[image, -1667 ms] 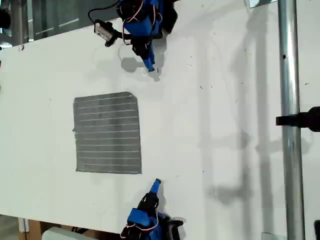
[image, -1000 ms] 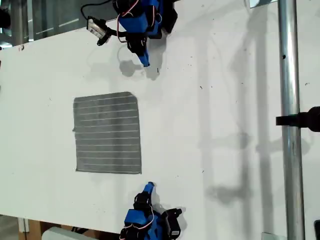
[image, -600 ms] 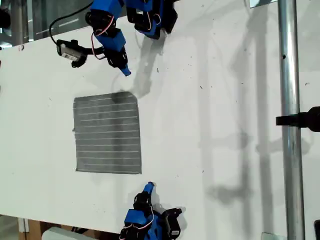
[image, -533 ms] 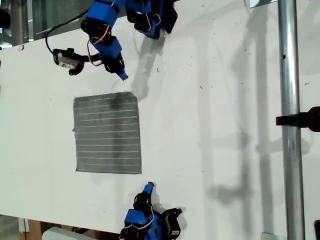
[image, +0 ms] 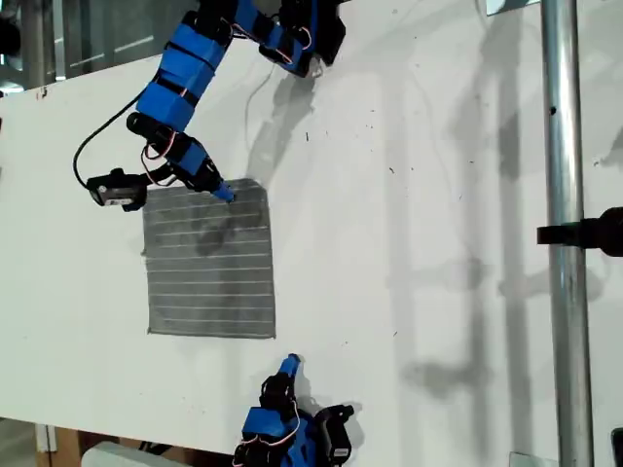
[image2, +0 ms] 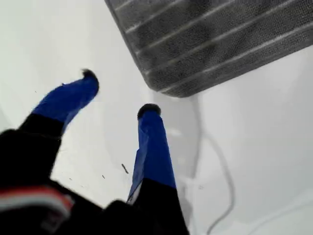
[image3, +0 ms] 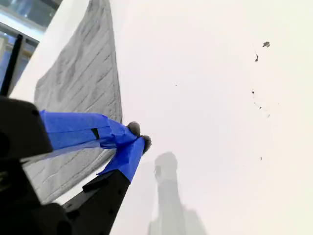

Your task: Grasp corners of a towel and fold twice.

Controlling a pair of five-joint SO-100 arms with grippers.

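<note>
The grey striped towel (image: 209,272) lies flat on the white table (image: 409,195), towards the exterior view's left. My first gripper (image: 222,193) reaches in from the far edge and hovers at the towel's far edge, near one corner (image: 261,184). In the first wrist view its jaws (image2: 120,93) stand open and empty, with that corner (image2: 168,88) just beyond the fingertips. My second gripper (image: 289,364) sits at the near edge, a little past the towel's near corner (image: 271,334). In the second wrist view it (image3: 139,135) is shut on nothing, with the towel (image3: 83,93) beside it.
A metal pole (image: 565,292) with a black clamp (image: 589,233) crosses the exterior view's right. The first arm's wrist camera (image: 115,189) and its cable (image: 97,146) hang beside the towel's far corner at the exterior view's left. Windows show past the table's far edge.
My first arm has swung out from the far edge towards the exterior view's left and come down to the towel's far edge. The second gripper drew back slightly early on, then stayed still.
</note>
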